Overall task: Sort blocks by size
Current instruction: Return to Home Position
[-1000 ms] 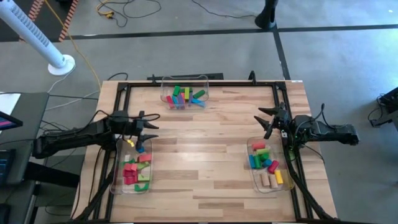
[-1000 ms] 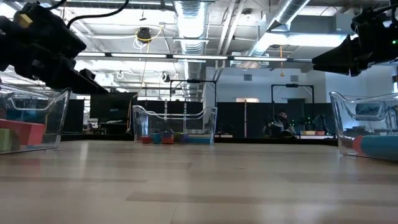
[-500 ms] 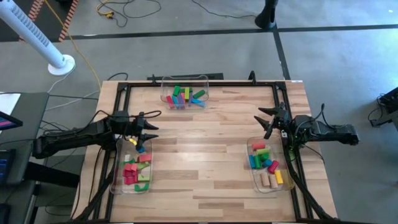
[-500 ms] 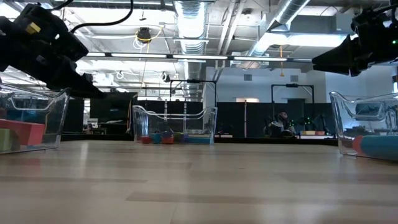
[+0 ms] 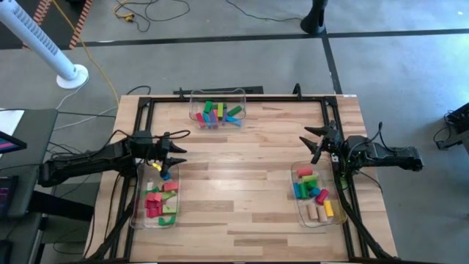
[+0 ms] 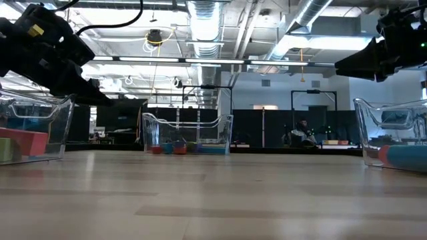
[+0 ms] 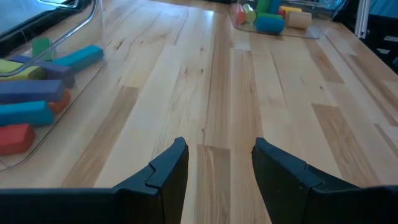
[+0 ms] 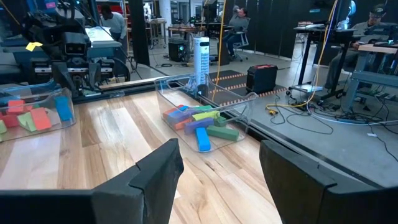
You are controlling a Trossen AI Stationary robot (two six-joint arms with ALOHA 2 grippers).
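Note:
The blocks lie sorted in three clear bins: one at the far middle (image 5: 218, 111), one near left (image 5: 160, 199) and one near right (image 5: 314, 192). Each bin stands flat on the wooden table. My left gripper (image 5: 177, 149) hovers over the table just beyond the left bin's far end, open, with nothing between its fingers (image 7: 217, 168). At the table's right edge my right gripper (image 5: 314, 144) hangs beyond the right bin's far end, open and empty (image 8: 217, 162). Both point toward the table's middle.
A black frame (image 5: 234, 98) runs around the table top. Bare wood (image 5: 242, 176) lies between the three bins. Beyond the table are a white fan column (image 5: 44, 44), floor cables (image 5: 139, 11) and people seated at desks (image 8: 236, 25).
My left gripper has rolled a little about its own pointing line while staying in place. Its fingers keep the same gap.

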